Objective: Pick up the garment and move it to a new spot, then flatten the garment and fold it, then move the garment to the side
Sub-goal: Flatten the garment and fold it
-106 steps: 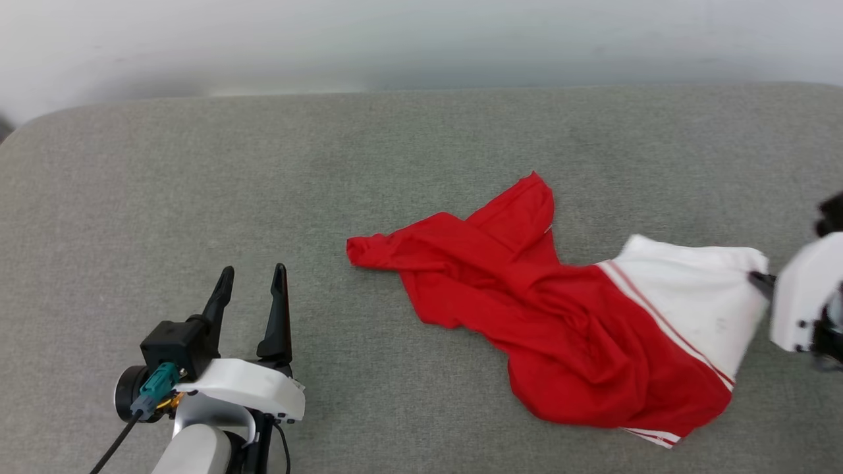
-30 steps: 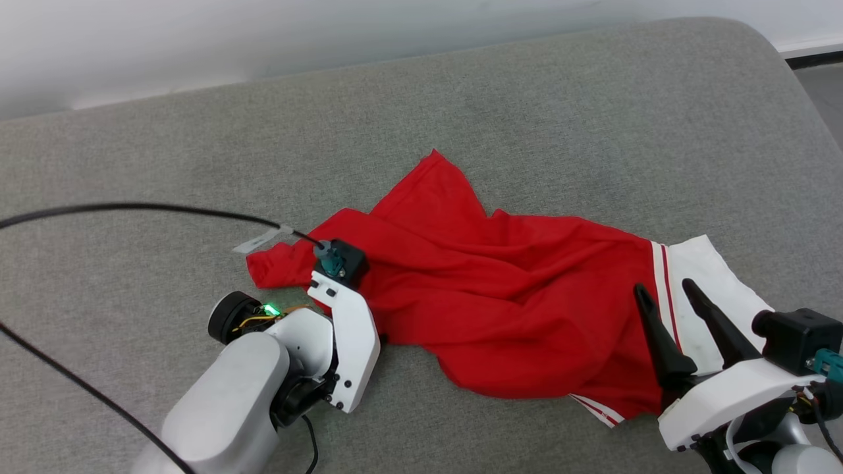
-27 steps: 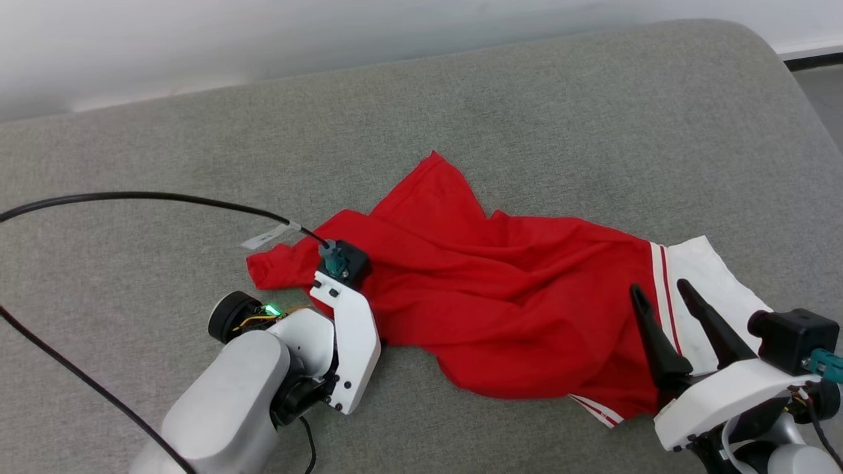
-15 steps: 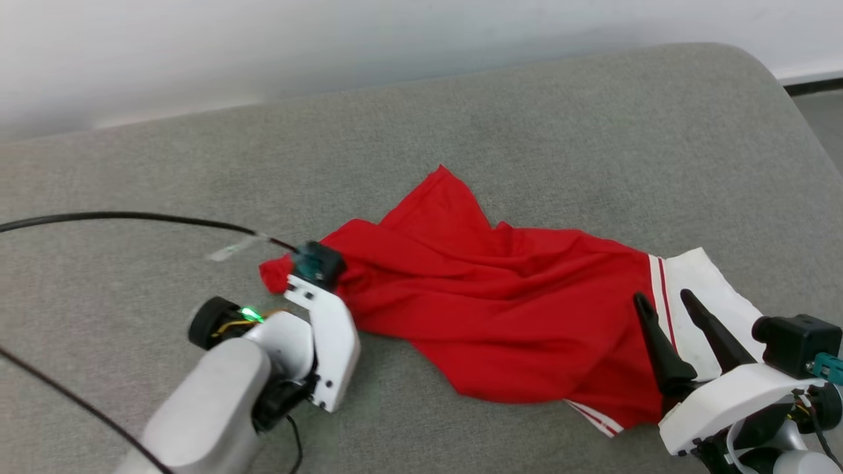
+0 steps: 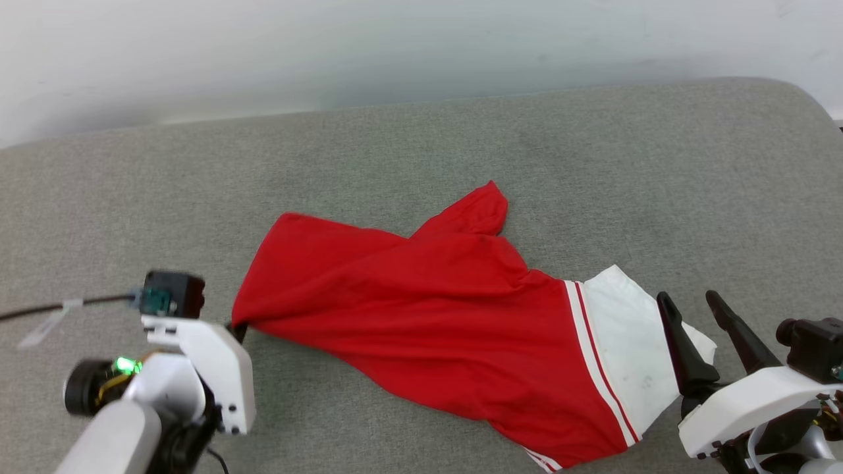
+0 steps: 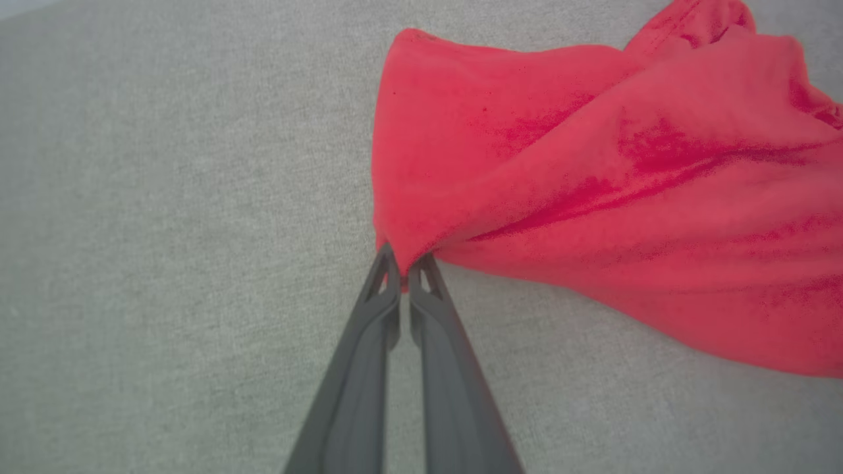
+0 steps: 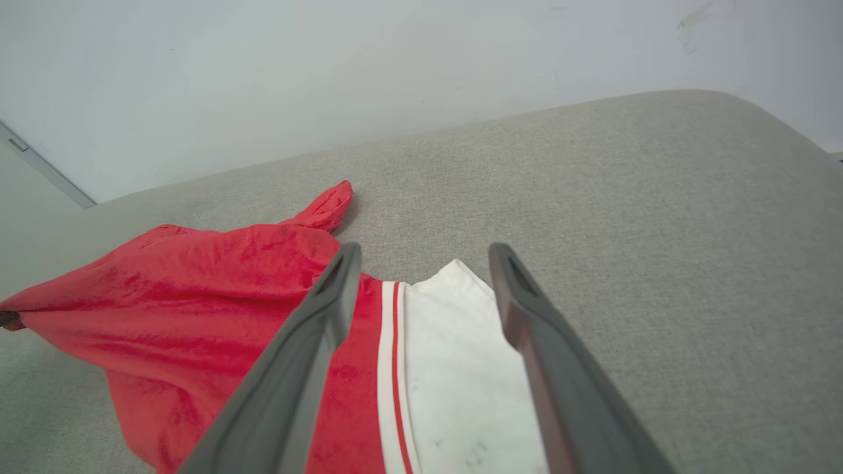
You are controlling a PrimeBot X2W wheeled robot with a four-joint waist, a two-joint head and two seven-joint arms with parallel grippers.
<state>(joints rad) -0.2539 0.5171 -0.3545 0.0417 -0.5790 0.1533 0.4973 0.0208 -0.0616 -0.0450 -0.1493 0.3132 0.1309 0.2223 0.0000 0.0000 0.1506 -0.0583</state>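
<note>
The garment, red with a white sleeve edged in red-white stripes, lies drawn out across the grey padded surface. Its left corner is lifted and pinched between the fingers of my left gripper, which is shut on it. In the head view this left gripper sits at the lower left, its fingers mostly hidden behind the white wrist. My right gripper is open at the lower right, its fingers over the white sleeve's edge. In the right wrist view the right gripper hovers above the sleeve, holding nothing.
The grey padded surface runs back to a white wall and rounds off at the far right. A black cable with a white tag trails left from my left wrist.
My left gripper has shut on the garment's left corner and pulled it left, stretching the red fabric out. The head camera has also shifted. The right gripper has opened.
</note>
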